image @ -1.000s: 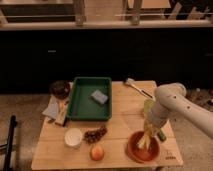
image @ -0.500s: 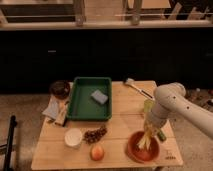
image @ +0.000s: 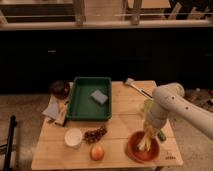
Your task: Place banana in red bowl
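The red bowl [image: 143, 148] sits near the front right corner of the wooden table [image: 117, 125]. The pale yellow banana [image: 145, 140] stands steeply tilted with its lower end inside the bowl. My gripper [image: 149, 128] hangs straight over the bowl at the banana's upper end, below the white arm [image: 172, 106] that comes in from the right. The arm hides part of the yellow-green cup [image: 148, 106] behind it.
A green tray [image: 90, 100] holding a grey sponge [image: 98, 96] stands at the table's middle back. A white cup [image: 73, 137], dark grapes [image: 94, 134] and a round orange fruit [image: 97, 152] lie at the front left. A dark brown bowl [image: 60, 89] is at the back left.
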Tool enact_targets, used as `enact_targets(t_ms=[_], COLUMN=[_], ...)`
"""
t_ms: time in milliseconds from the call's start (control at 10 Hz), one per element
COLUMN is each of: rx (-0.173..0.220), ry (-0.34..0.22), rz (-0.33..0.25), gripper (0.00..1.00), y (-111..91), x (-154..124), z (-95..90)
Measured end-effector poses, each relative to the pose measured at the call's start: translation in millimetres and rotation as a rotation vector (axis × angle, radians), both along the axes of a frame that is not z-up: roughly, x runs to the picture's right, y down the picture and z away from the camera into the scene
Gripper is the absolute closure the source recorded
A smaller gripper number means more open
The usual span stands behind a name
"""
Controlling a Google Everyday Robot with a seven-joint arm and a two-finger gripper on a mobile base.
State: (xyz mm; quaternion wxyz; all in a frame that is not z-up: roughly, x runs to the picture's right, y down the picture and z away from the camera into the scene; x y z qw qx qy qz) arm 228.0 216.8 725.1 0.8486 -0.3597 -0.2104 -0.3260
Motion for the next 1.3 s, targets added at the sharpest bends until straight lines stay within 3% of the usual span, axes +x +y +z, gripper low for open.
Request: enact_targets(t_ms=[400, 700, 1000, 1300], rx=[-0.021, -0.034, -0.036, -0.017], ry=[-0.01, -0.019, 0.003, 0.043], rz=[-0.031, -0.049, -0.032, 0.033], gripper=[0.22, 0.2, 0.2, 0.2], y=[15.3, 22.5, 23.5, 11.4], x=[-10.5, -16.9, -11.0, 7.7], z=[-5.6, -8.1, -9.7, -5.7])
